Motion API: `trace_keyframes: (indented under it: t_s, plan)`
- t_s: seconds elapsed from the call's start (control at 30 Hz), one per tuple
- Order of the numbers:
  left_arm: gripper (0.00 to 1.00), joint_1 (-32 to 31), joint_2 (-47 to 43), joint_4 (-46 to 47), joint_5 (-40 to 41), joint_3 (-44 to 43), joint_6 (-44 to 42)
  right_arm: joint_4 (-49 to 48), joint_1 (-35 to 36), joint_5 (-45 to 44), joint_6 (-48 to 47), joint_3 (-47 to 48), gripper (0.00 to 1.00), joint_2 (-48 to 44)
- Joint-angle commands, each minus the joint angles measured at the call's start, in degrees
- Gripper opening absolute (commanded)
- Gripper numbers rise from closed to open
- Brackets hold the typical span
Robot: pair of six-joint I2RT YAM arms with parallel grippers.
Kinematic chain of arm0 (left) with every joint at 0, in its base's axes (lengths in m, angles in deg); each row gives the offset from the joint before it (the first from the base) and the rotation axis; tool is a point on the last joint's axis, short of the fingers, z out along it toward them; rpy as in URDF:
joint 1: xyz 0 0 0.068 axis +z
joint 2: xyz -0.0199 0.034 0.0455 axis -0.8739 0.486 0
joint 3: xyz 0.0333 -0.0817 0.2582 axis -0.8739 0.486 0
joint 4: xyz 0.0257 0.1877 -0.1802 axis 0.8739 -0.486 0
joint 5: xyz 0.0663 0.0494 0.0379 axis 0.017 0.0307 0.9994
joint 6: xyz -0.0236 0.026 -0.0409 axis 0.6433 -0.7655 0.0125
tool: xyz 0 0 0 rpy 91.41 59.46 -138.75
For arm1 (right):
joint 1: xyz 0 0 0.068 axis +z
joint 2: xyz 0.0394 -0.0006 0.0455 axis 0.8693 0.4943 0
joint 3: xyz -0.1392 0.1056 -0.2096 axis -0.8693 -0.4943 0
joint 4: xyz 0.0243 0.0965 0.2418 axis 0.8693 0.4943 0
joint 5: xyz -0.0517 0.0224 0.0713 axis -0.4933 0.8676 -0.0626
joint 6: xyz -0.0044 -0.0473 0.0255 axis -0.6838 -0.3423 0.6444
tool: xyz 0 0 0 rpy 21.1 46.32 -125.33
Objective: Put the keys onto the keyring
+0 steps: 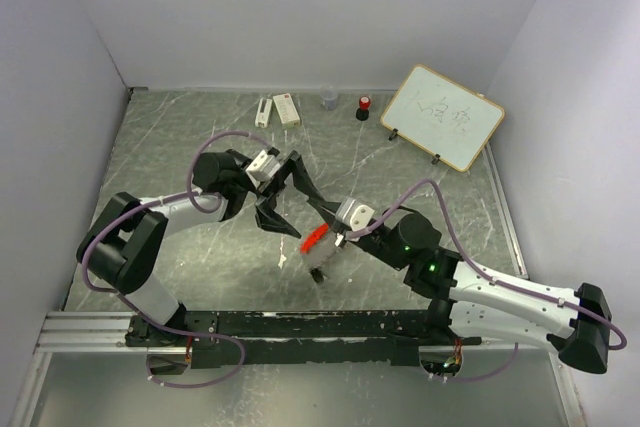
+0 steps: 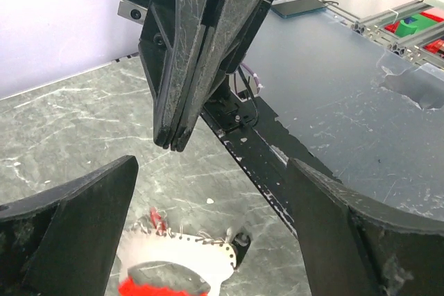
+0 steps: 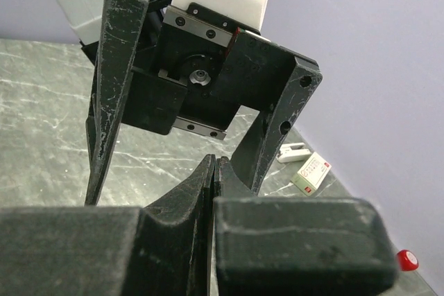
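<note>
Cannot make out the two tiny silver keys anywhere. Cut off at the left wrist view's edge: thin silver keyring (image 2: 201, 258) with red oblong fob (image 1: 313, 237), in the middle beneath the tightly closed right gripper (image 2: 172, 145); cannot tell any grip. Wide open, empty, at the left gripper (image 2: 211, 164). Unreadable dark grey scribble on wood-framed whiteboard (image 1: 443, 117).

The left wrist view's lower edge cuts off the keyring (image 2: 194, 258).
</note>
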Motion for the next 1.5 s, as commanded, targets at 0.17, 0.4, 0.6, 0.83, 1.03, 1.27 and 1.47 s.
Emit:
trace_keyframes:
  t_s: [0.17,0.4,0.6,0.83,1.03,1.27,1.47]
  plan:
    - [0.99,3.17,-2.39,15.83,-2.53,1.70,-1.92,-2.52,-0.03,-2.50,-0.68,1.09,0.00,-0.32]
    - [0.99,9.62,-4.86,15.78,7.93,8.76,-4.07,5.71,-0.55,-19.41,8.97,2.27,0.00,0.31]
    - [0.99,10.86,-4.95,15.66,21.66,16.04,-5.97,24.45,-7.28,-29.65,30.92,6.41,0.52,7.34]
    - [0.99,9.87,-1.87,15.70,31.94,20.26,-3.29,33.55,-15.07,-24.40,45.21,4.54,0.70,11.56]
    - [0.99,8.75,-1.72,13.75,38.24,24.20,-4.41,34.84,-20.32,-17.98,51.63,1.47,0.71,14.84]
    - [0.99,6.01,-0.25,13.86,40.76,26.97,-5.38,33.69,-28.21,-11.73,58.81,-2.79,0.75,15.79]
    - [0.99,5.12,2.44,15.75,40.31,26.10,-4.16,31.23,-34.47,-6.50,61.07,-5.80,0.78,14.42]
